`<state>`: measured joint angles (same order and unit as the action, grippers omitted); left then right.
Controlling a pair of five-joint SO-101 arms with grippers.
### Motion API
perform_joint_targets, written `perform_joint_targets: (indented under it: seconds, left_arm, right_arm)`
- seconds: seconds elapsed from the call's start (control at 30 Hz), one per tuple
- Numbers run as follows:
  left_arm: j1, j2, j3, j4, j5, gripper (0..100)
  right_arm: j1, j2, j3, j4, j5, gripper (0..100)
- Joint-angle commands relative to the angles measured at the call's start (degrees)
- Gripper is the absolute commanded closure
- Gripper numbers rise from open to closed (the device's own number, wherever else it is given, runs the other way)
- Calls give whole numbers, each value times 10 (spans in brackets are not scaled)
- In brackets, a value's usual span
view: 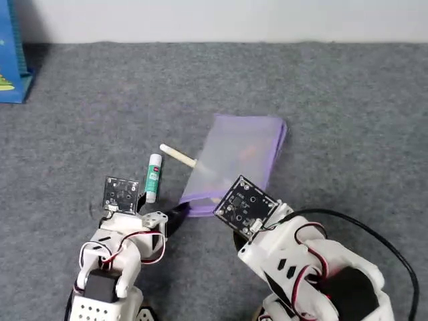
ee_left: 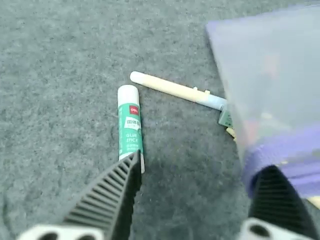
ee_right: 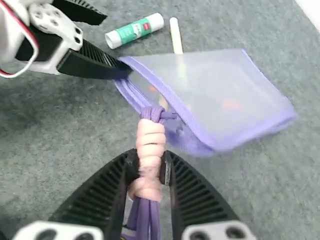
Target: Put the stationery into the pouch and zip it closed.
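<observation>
A translucent purple pouch (view: 237, 154) lies on the grey carpet, with some small items dimly visible inside. Its pink braided zipper pull (ee_right: 150, 145) is pinched in my right gripper (ee_right: 148, 161), which is shut on it at the pouch's near edge. A green and white glue stick (view: 154, 177) lies left of the pouch. A cream pen (view: 176, 154) lies beyond it, one end tucked under the pouch. My left gripper (ee_left: 202, 165) is open, one finger by the glue stick (ee_left: 130, 127), the other finger (ee_right: 95, 64) touching the pouch's near left corner (ee_left: 280, 150).
Grey carpet (view: 321, 87) covers the table, with free room beyond and to the right of the pouch. A blue box (view: 10, 60) stands at the far left edge. The right arm's black cable (view: 374, 234) loops at the lower right.
</observation>
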<state>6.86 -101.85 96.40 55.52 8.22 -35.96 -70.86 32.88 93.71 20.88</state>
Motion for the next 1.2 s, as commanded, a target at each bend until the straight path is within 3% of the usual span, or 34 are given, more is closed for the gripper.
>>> perform_joint_targets:
  seconds: [0.0,0.37,0.67,0.83,0.97,1.17]
  left_arm:
    - [4,-9,-7,-6,5,637]
    - [6,-9,-6,-63,28,637]
    - [50,-8,1,-60,28,678]
    - [6,-9,1,-72,26,752]
    - [-29,-9,1,-83,26,758]
    - [-30,-7,1,-80,26,759]
  right_arm:
    - [-19,-4,-10,-2,-11,990]
    - [-22,-5,-10,-2,-11,990]
    - [-23,-5,-69,16,-25,990]
    - [-38,-5,-82,43,-23,990]
    - [-35,-5,-82,51,-23,990]
    - [-37,-42,-82,52,-24,990]
